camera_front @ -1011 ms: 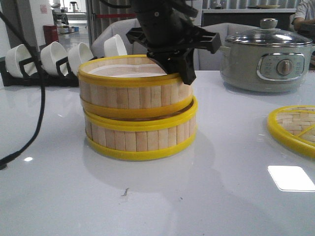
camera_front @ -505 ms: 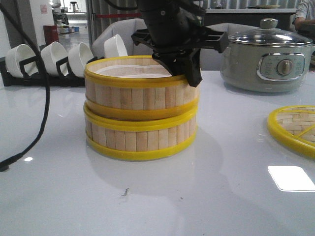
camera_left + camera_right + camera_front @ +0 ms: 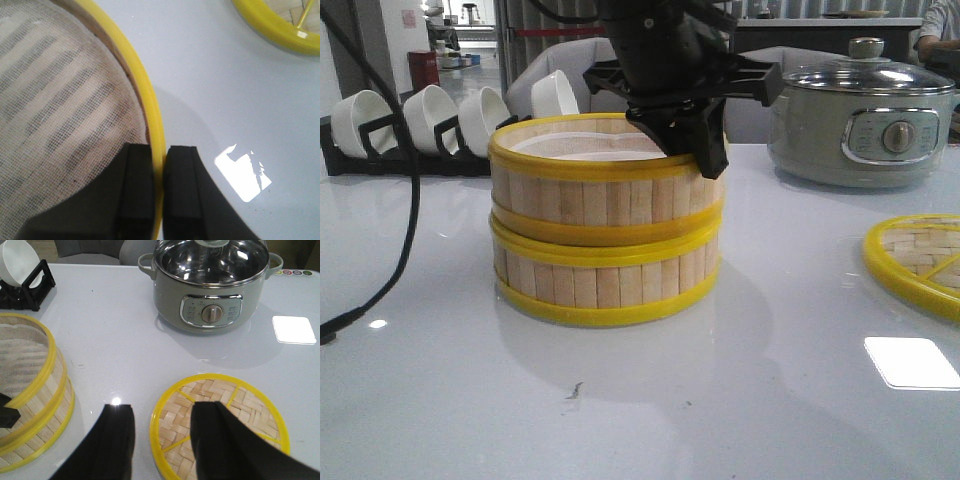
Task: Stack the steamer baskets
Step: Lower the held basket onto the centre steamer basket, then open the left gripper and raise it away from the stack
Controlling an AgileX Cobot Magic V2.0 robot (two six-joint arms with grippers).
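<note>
Left black gripper (image 3: pixel 158 192) is nearly closed, pinching the yellow rim of the upper round wood-slat steamer basket (image 3: pixel 605 180) at its right side, one finger inside on the white mesh liner (image 3: pixel 55 125), one outside. That basket sits square on the lower matching yellow-rimmed slat basket (image 3: pixel 605 275), centre-left of the front view.

Right black gripper (image 3: pixel 162 440) is wide open, holding nothing, hanging above the glossy white table (image 3: pixel 770 400) over the left edge of the flat woven yellow-rimmed lid (image 3: pixel 220 425), which lies at the right edge of the front view.

Upper left of the front view there's a row of white bowls (image 3: pixel 430 115) in a black rack; upper right, a grey electric pot with glass lid (image 3: pixel 860 115).
</note>
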